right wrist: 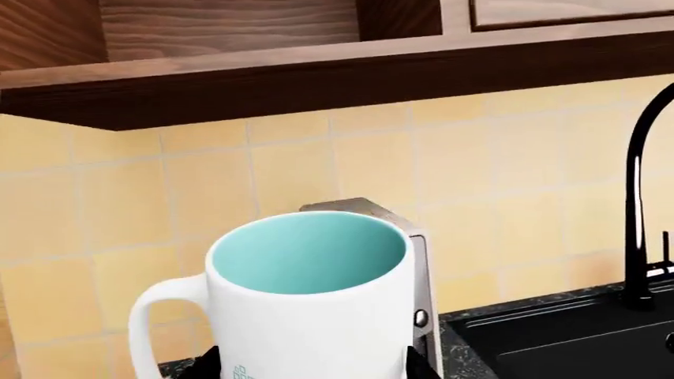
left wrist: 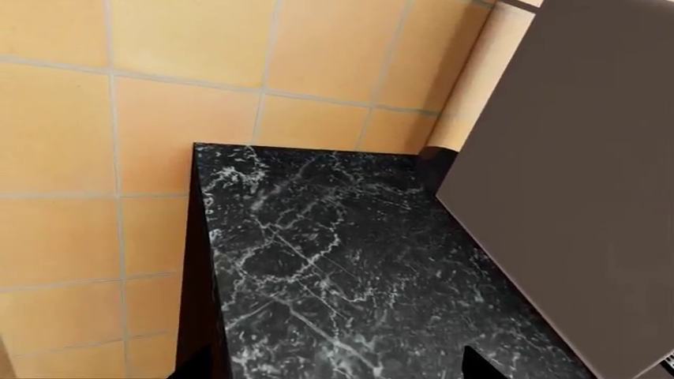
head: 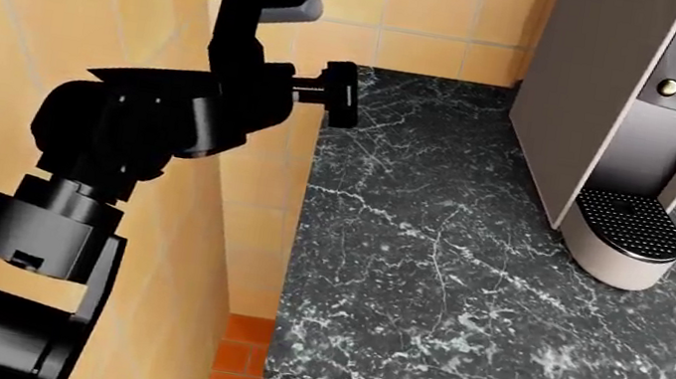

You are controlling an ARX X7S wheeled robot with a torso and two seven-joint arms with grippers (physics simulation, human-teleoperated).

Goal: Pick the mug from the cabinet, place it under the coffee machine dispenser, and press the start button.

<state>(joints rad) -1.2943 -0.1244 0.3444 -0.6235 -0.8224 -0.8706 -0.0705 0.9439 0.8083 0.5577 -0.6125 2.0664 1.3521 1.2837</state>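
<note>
Mug (right wrist: 305, 308), upright, between right end effector (right wrist: 312, 365) fingertips

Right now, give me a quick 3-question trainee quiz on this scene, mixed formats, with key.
1. True or false: the mug already sits on the drip tray.
2. The mug's inside is: A) black B) pale teal C) orange.
3. Fill in: the left gripper hovers over the dark marble ____.

Key: 1 false, it is held up in the right gripper above the counter. 2 B. 3 counter.
</note>
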